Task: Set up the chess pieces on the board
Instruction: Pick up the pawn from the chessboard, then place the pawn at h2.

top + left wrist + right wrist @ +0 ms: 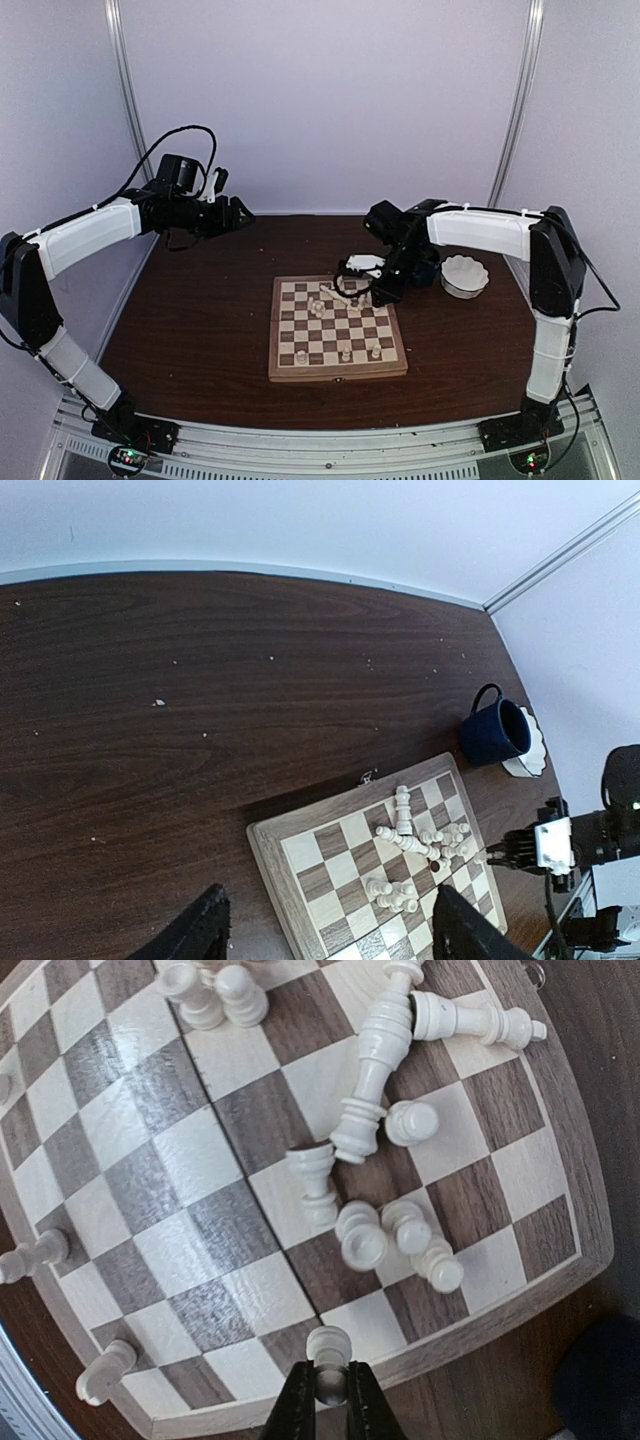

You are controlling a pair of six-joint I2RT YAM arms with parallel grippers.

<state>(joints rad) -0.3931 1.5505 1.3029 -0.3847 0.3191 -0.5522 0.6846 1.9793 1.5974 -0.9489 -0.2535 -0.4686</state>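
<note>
Right gripper [328, 1378] narrow, pinching pawn [328, 1344] at the edge square of board [130, 1175] directly beneath it. I carry it toward the front of the board, then lower and release only once base sits flat. Toppled pieces [375, 1060] lie just ahead. Left gripper [330, 930] wide, empty.

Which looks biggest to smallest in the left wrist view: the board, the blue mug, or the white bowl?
Board, biggest, though partly cut off.
Blue mug.
White bowl, smallest as seen, but the mug hides most of it, so that ranking is unsure.
</note>
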